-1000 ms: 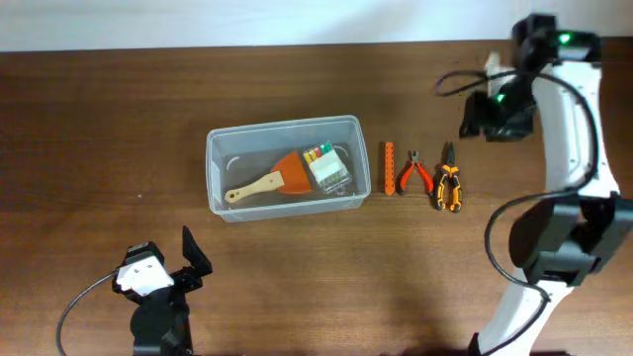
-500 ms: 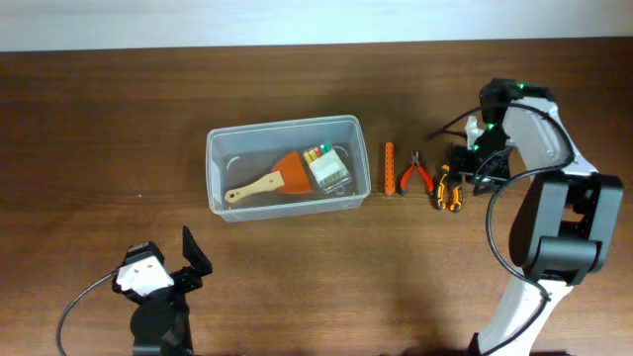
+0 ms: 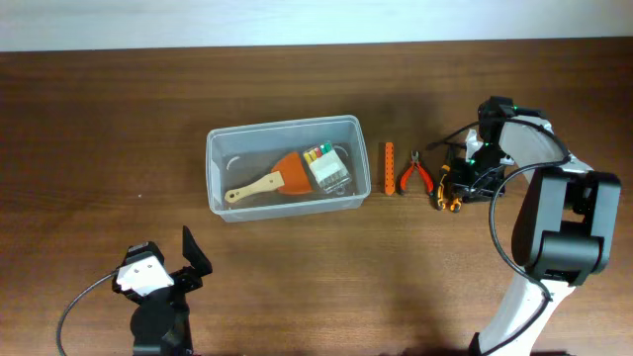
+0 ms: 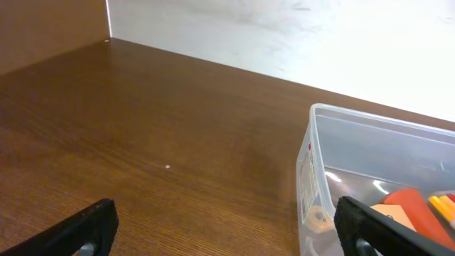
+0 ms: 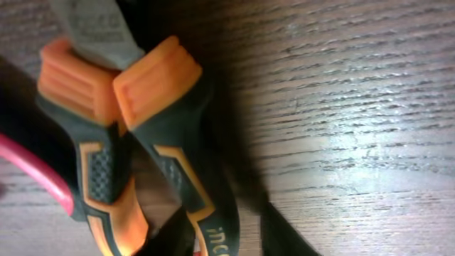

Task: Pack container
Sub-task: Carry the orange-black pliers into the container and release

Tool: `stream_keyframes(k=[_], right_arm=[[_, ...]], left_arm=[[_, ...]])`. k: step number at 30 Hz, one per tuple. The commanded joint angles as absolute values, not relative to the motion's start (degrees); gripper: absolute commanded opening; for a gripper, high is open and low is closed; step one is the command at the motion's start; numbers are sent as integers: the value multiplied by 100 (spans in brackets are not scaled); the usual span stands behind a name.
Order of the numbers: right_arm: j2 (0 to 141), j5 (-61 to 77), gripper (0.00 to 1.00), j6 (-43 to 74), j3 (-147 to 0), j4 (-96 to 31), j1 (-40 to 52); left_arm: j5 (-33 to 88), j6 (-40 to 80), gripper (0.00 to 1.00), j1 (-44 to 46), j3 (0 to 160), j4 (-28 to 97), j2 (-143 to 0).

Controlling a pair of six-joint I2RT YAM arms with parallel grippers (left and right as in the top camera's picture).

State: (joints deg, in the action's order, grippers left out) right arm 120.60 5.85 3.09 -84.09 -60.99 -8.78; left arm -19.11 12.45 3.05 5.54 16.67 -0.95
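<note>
The right gripper (image 3: 465,176) sits low over the black-orange pliers (image 5: 167,153), probably to move them into the container (image 3: 213,168); whether it grips them, I cannot tell.

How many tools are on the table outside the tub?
3: an orange bar beside the tub, red pliers next to it, orange-black pliers under the right gripper.

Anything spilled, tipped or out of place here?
Nothing stands out. The container sits upright with a brush and small bit box inside. The orange bar, red pliers and orange-black pliers lie in a neat row to its right, the right gripper low over the last.
</note>
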Motion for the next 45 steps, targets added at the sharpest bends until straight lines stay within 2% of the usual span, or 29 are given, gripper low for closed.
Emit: stream_keyframes(k=[1,3,9,14,18,24,25,28,31,36,41,45], right_arm=[[12033,537,18,353,-8350,-6062,-913],[12033,534,4,349,-8350,-6069,-913],[11734,532,4,346,-8757,-6403,-913],[10746,600,4,351,-10560,-7238,-644],[10191,600,4,150,-11762,-7459,89],[10239,598,4,-2440,-12016,-7295,2075],[10436,596,4,-3520,-11900,-7218,2547],[11000,596,4,-4965,-11839,-7043,3098],[11703,591,4,-5621,-11839,-6624,3378],[12613,611,4,-5655,-11839,-5894,3417],[13360,679,4,-5655,-11839,-6311,3450],[13327,189,25,-5452,-11861,-6488,3454]], left_arm=[[-1931,1194,99,327,532,1671,-69],[-1931,1194,99,327,532,1671,-69],[-1933,1194,99,327,532,1671,-69],[-1931,1194,99,327,532,1671,-69],[-1933,1194,99,327,532,1671,-69],[-1933,1194,99,327,532,1671,-69],[-1931,1194,99,327,532,1671,-69],[-1933,1194,99,327,532,1671,-69],[-1933,1194,99,327,532,1671,-69],[-1931,1194,99,327,534,1671,-69],[-1931,1194,99,327,532,1671,-69],[-1933,1194,99,327,532,1671,-69]])
